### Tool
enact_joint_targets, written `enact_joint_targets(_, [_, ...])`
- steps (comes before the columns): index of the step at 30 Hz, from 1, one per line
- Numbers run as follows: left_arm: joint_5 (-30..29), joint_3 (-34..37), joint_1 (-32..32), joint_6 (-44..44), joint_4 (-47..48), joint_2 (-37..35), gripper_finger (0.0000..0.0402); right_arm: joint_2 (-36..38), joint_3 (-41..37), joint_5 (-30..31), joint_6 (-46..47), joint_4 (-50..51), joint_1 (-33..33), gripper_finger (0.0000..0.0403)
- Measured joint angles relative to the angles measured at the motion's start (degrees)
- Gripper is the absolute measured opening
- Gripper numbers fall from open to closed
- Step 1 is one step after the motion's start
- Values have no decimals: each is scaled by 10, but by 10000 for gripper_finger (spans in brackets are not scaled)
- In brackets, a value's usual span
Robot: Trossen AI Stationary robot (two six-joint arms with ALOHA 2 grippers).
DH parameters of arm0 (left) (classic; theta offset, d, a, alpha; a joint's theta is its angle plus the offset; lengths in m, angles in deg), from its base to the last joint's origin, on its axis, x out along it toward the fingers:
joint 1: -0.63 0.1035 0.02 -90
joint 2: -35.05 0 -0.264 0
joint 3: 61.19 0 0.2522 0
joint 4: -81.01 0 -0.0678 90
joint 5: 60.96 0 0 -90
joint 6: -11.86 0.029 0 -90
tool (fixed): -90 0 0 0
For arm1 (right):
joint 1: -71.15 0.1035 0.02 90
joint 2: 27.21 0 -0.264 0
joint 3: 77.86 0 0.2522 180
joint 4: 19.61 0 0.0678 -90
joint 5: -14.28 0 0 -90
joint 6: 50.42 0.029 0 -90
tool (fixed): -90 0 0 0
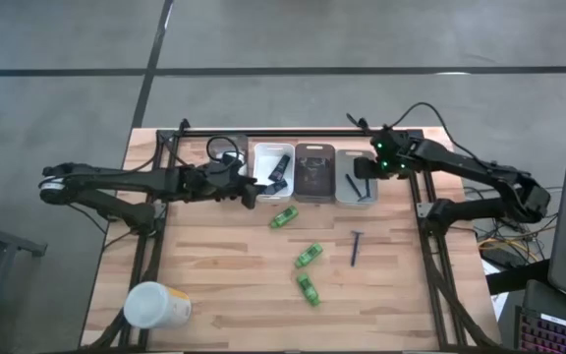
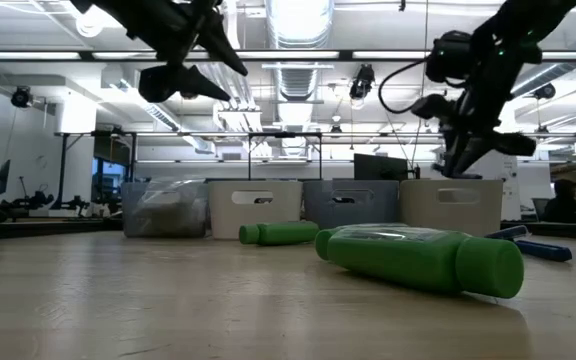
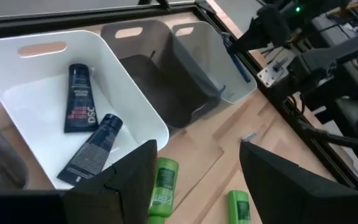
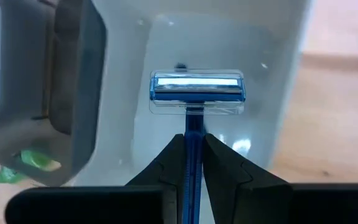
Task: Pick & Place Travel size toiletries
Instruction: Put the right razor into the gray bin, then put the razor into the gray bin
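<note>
On the pale wooden slatted surface [image 1: 224, 275], three small bright green plastic bottles are seen lying on their sides in front of the row of bins: the nearest green bottle [image 1: 309, 289], a second green bottle [image 1: 309, 257] just behind it, and a third green bottle [image 1: 283, 218] closest to the bins. A thin dark blue razor [image 1: 357, 247] is laid flat to the right of the middle bottle. A big white-and-yellow cup [image 1: 155, 306] is tipped over near the front left corner, well apart from the bottles.

Farther back, a white rectangular plastic bin [image 3: 129, 106] is found at the rear of the surface, and two dark blue flat tubes with white lettering [image 3: 79, 96] are lying inside it, one beside the other. To its right a dark grey bin [image 1: 314, 172] and a pale grey bin [image 1: 355, 177] are set side by side, and a dark stick-like item is seen in the pale grey one.

The left pincer [image 3: 194, 168] is held above the front edge of the white bin, its fingers spread apart and nothing between them; the left arm is stretched level across from the left side. The right pincer [image 4: 192, 171] is hung over the pale grey bin, clenched on the handle of a blue razor with a clear cap [image 4: 196, 93], head pointing down into the bin. The right arm is reached in from the right rear.
</note>
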Motion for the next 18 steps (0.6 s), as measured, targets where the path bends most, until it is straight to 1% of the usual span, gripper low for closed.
enact_joint_targets(5, [-13, 0, 0, -19, -3, 0, 234, -38, 2, 27, -5, -51, -4, 62])
enact_joint_targets(11, [-24, 0, 0, -32, -3, 0, 234, -78, 5, 21, -21, -53, -8, 116])
enact_joint_targets(14, [-24, 0, 0, -40, -3, 0, 234, -78, 5, 23, -24, -52, 4, 146])
enact_joint_targets(18, [-24, 1, 0, -40, -1, 0, 234, -48, 6, 32, -21, -51, 34, 178])
